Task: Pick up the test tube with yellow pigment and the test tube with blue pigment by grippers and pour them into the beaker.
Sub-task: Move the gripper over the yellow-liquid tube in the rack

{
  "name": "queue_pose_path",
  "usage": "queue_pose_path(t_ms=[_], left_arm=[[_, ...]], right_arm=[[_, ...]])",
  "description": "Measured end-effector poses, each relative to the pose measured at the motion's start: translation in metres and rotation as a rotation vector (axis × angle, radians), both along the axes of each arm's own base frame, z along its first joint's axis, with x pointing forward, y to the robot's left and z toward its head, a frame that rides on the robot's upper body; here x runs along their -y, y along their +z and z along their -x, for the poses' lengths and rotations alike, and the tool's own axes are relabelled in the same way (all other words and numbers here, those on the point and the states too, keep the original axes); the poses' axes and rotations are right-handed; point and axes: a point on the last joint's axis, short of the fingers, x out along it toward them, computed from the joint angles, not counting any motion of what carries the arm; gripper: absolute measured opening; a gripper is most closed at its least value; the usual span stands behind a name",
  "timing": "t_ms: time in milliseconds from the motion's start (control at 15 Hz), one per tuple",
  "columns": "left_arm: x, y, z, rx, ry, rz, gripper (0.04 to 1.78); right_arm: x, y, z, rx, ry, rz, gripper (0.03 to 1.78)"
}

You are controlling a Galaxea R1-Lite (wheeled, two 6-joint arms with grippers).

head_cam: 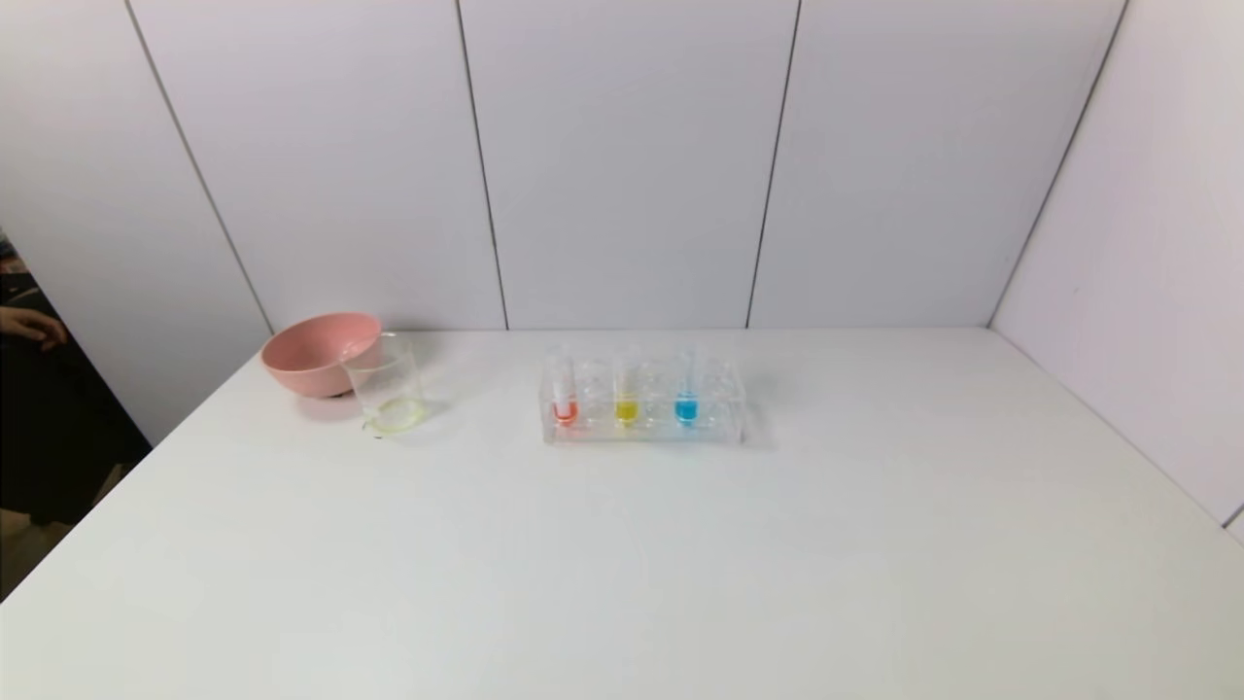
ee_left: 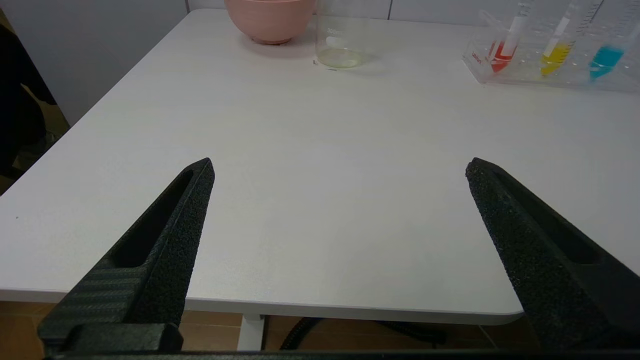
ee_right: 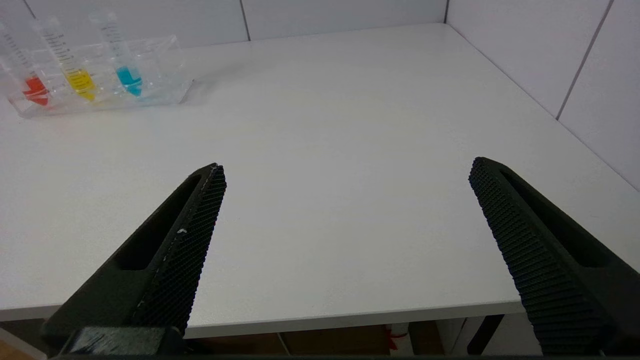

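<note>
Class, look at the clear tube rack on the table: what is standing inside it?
The tube rack holds three upright tubes: orange-red, the test tube with yellow pigment and the test tube with blue pigment. Its other slots look empty, though clear plastic makes that hard to confirm.

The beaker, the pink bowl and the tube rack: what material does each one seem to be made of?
The beaker: clear glass or clear plastic; the bowl shows through its wall and printed marks sit on it. The pink bowl: probably matte plastic, though glazed ceramic is possible; it is opaque, evenly coloured, with soft highlights. The tube rack: likely clear acrylic; flat transparent walls with bright edges.
</note>
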Motion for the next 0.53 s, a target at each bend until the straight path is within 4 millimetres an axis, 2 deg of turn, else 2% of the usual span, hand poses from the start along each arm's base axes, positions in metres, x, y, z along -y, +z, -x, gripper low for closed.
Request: queue_pose_path(t_ms=[533], left_arm=[[0.0,0.0,0.0,0.0,0.0,0.0,1.76]], right_arm=[[0.0,0.0,0.0,0.0,0.0,0.0,1.77]])
